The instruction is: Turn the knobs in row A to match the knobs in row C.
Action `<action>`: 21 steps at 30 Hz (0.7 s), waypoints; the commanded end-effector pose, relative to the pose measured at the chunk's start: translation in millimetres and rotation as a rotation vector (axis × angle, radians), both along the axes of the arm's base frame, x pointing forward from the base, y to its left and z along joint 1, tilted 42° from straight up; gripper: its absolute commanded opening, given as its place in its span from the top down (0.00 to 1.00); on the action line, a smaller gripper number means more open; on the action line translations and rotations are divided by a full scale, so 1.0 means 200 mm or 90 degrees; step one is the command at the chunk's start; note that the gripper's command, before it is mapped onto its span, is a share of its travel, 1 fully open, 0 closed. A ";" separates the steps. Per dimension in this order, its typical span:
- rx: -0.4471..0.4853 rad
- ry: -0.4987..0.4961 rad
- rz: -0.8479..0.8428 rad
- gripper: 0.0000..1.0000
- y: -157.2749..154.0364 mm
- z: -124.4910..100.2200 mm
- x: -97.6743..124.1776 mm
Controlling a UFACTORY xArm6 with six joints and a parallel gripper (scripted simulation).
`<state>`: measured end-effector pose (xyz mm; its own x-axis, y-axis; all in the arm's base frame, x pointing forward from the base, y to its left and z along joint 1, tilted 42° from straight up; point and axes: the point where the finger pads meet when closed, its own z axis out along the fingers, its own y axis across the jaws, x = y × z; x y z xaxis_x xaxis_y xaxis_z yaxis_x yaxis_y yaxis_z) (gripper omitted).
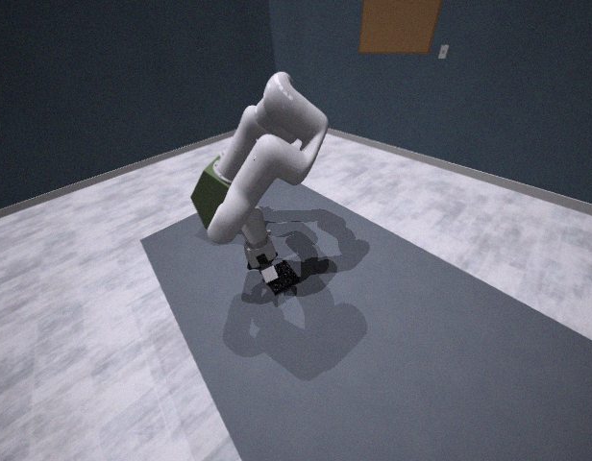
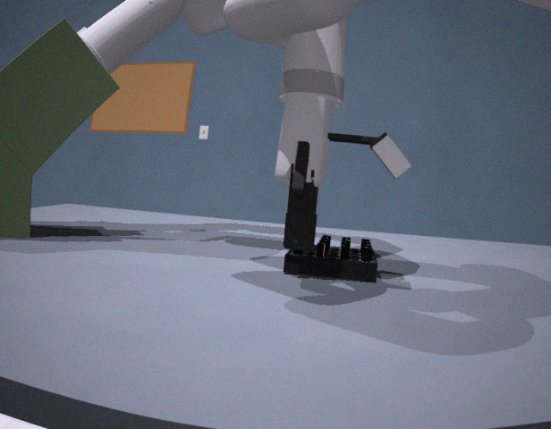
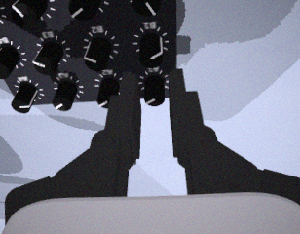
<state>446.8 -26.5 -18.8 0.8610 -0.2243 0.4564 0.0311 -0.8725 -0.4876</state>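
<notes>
The black knob box stands on its feet on the grey mat and also shows in the exterior view. In the wrist view the knob box fills the upper left, with white lines on the knobs; the names are too blurred to read. My gripper points straight down at the box's corner. Its two fingers straddle the right-end knob of the nearest row, with a narrow gap on each side. In the exterior view the gripper reaches down to the box's left end.
The arm's green base block stands behind the box, left in the exterior view. A small white plate on a black rod sticks out from the wrist. An orange panel hangs on the far wall.
</notes>
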 end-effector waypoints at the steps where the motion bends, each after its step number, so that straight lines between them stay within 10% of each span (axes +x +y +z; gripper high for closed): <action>1: 0.000 -0.001 -0.001 0.81 0.00 0.00 0.00; 20: 0.000 -0.001 -0.001 0.81 0.00 0.00 0.00; 21: 0.000 -0.001 -0.001 0.92 0.00 0.00 0.00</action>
<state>446.8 -26.5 -18.8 0.8611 -0.2242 0.4564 0.0313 -0.8725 -0.4877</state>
